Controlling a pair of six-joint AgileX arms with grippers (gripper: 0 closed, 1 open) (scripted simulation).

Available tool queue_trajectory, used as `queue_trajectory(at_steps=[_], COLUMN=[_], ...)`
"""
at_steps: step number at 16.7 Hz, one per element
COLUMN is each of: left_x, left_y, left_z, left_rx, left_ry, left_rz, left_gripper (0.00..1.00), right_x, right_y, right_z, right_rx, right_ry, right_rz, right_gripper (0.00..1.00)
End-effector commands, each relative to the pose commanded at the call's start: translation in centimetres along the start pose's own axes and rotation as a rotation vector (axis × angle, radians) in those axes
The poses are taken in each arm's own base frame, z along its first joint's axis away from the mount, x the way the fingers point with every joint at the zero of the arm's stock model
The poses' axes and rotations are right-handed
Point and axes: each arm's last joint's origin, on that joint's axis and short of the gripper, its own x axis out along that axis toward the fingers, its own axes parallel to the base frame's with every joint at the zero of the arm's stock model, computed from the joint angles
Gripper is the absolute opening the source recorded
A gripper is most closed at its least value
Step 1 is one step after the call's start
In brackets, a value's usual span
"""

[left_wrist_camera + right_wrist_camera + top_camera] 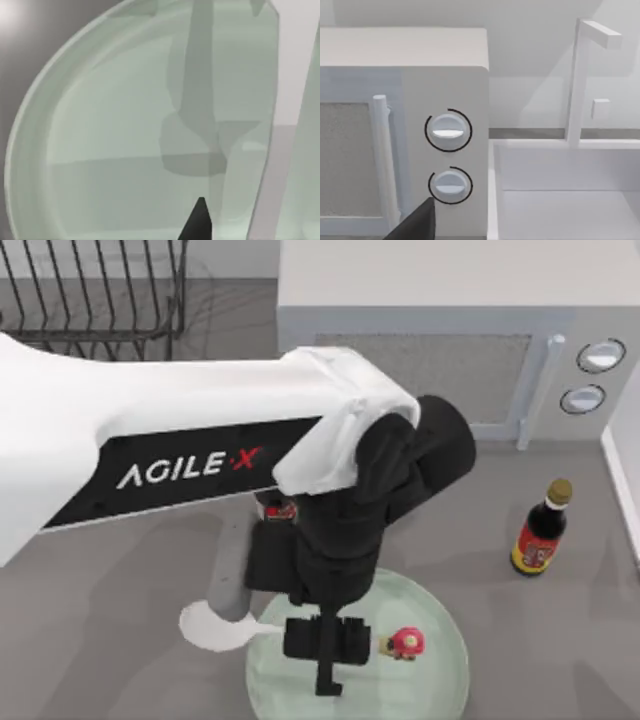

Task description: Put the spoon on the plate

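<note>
The left gripper (328, 665) hangs over the plate (440, 685); whether it grips the spoon (222, 626) I cannot tell. The spoon's bowl lies off the plate's left rim, its handle reaching in. Light, stiff, likely slippery: best held mid-handle.

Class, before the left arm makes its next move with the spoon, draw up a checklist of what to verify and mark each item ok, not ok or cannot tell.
1. Left gripper over the plate: ok, it hangs above the plate's left half.
2. Spoon fully over the plate: not ok, its bowl lies past the plate's left rim, over the table.
3. Gripper's hold on the spoon: cannot tell, the arm covers the handle.
4. Landing spot free: ok to the left of a small red and pink toy on the plate.
5. Sauce bottle out of the way: ok, it stands apart at the right.
</note>
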Motion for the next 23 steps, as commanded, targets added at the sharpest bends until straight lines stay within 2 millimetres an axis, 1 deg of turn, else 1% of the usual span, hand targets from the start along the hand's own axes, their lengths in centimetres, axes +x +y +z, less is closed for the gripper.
queue_trajectory(at_steps=[4, 9, 12, 15, 23], left_x=[-0.5, -0.5, -0.4, -0.6, -2.1], left_y=[0.9, 1.0, 0.9, 0.7, -0.4], left_z=[-1.4, -1.5, -1.4, -1.9, -3.5], left_rx=[-0.099, -0.105, -0.107, -0.106, -0.113], left_ry=[0.027, 0.029, 0.027, 0.047, 0.160], left_rz=[-0.038, -0.040, -0.039, -0.073, -0.233], left_gripper=[0.00, 0.00, 0.00, 0.00, 0.00], right_x=[0.0, 0.0, 0.0, 0.0, 0.0], right_y=[0.0, 0.0, 0.0, 0.0, 0.0], right_z=[0.0, 0.0, 0.0, 0.0, 0.0], right_rx=[0.000, 0.000, 0.000, 0.000, 0.000], right_ry=[0.000, 0.000, 0.000, 0.000, 0.000], right_rz=[0.000, 0.000, 0.000, 0.000, 0.000], right_gripper=[1.00, 1.00, 1.00, 1.00, 1.00])
